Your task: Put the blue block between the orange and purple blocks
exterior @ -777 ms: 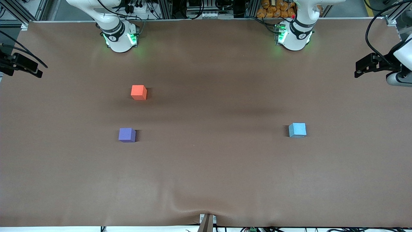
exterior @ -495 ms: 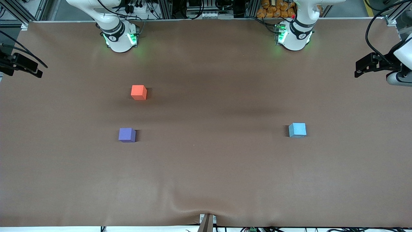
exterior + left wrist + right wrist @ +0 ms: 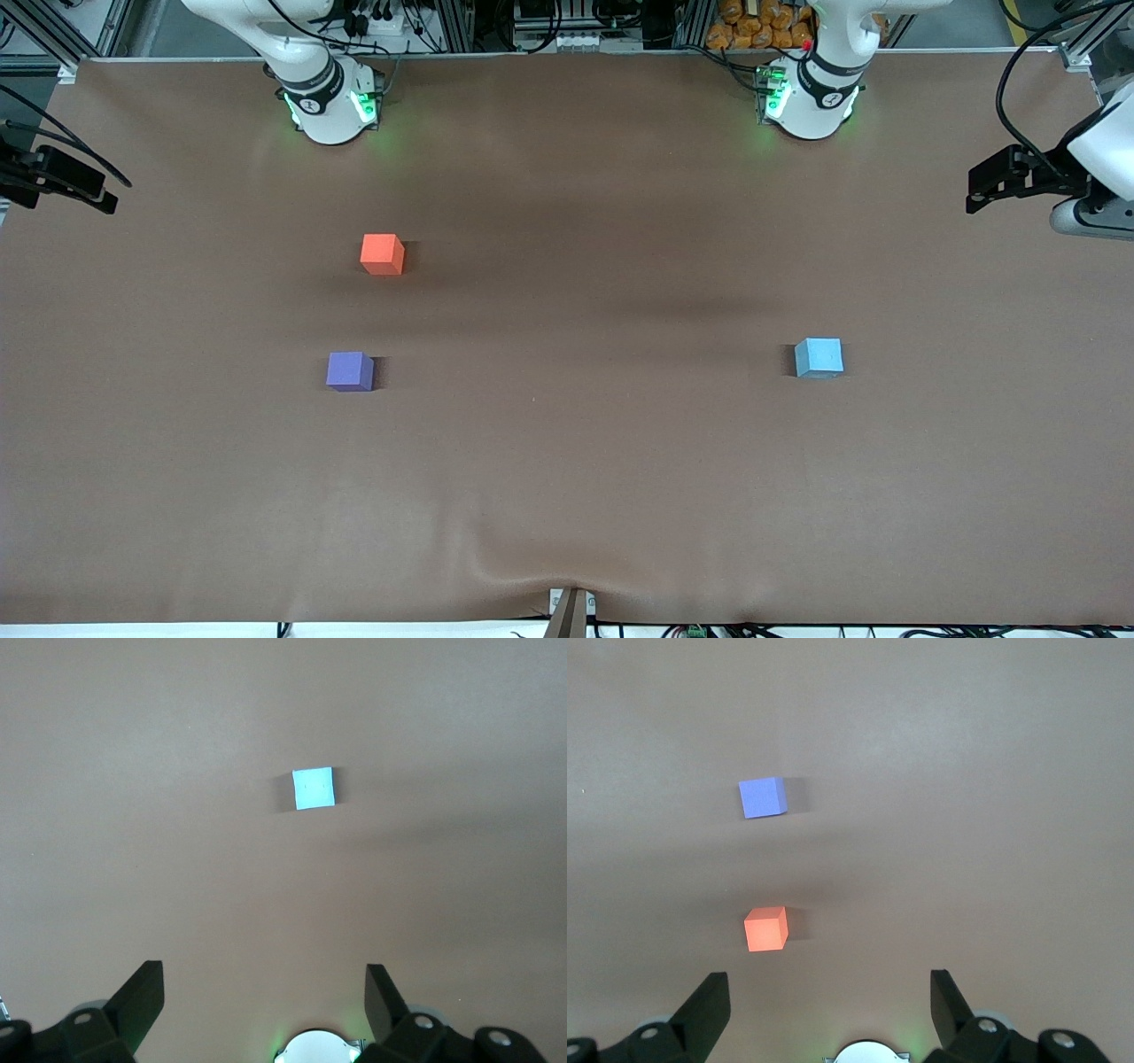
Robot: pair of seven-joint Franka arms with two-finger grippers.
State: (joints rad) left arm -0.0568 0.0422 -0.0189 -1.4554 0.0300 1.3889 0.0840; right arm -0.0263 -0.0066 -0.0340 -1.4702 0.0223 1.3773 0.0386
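Front view: left hand (image 3: pixel 974 195) high, fingers apart, over table edge (image 3: pixel 1099 292).

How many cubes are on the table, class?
3. The orange block and the purple block nearer the front camera sit toward the right arm's end; the blue block sits toward the left arm's end. None appears hidden.

Blue block (image 3: pixel 819 356) is plain light sky-blue, orange block (image 3: pixel 383 253) bright orange-red, purple block (image 3: pixel 350 370) violet-purple; all matte, no markings. Table cover (image 3: pixel 567 461) is uniform brown. Arm bases (image 3: pixel 330 102) are white with green lights, gripper fingers (image 3: pixel 137 1003) black.
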